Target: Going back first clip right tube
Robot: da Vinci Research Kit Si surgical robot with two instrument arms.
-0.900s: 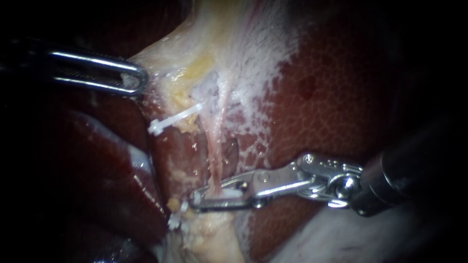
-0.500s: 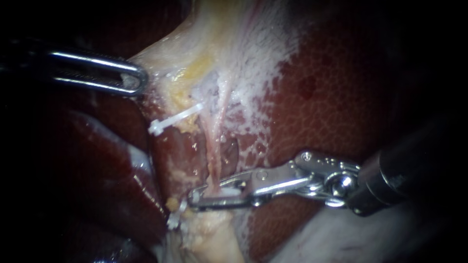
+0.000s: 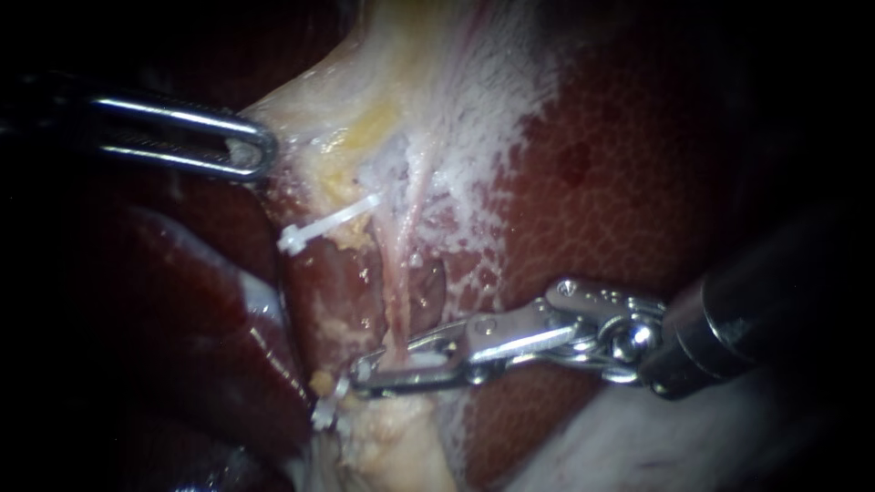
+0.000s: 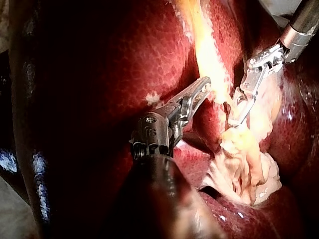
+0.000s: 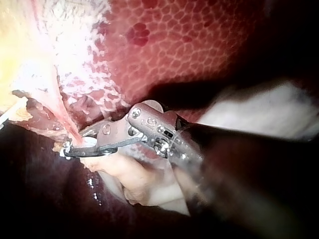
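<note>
My right instrument (image 3: pixel 401 369) comes in from the right, its jaws shut on a white clip (image 3: pixel 421 361) that sits across the thin pink right tube (image 3: pixel 397 301). The right wrist view shows the same grip (image 5: pixel 79 147) at the tube's lower end (image 5: pixel 64 124). To the left, another white clip (image 3: pixel 326 221) lies across the left tube. A third white piece (image 3: pixel 325 415) shows below the jaws. My left instrument (image 3: pixel 248 151) enters from the left, shut on the pale edge of the gallbladder (image 3: pixel 301 109); the left wrist view shows that hold (image 4: pixel 203 90).
Dark red liver (image 3: pixel 620 182) fills the right side, and another lobe (image 3: pixel 210 310) lies lower left. Pale fatty tissue (image 3: pixel 392 446) hangs below the clipped tube. In the left wrist view my right instrument (image 4: pixel 240 110) sits just beyond the left one's jaws.
My right instrument's wrist and shaft have crept slightly up and left. Its jaws stay at the clip on the tube. The left instrument has not moved.
</note>
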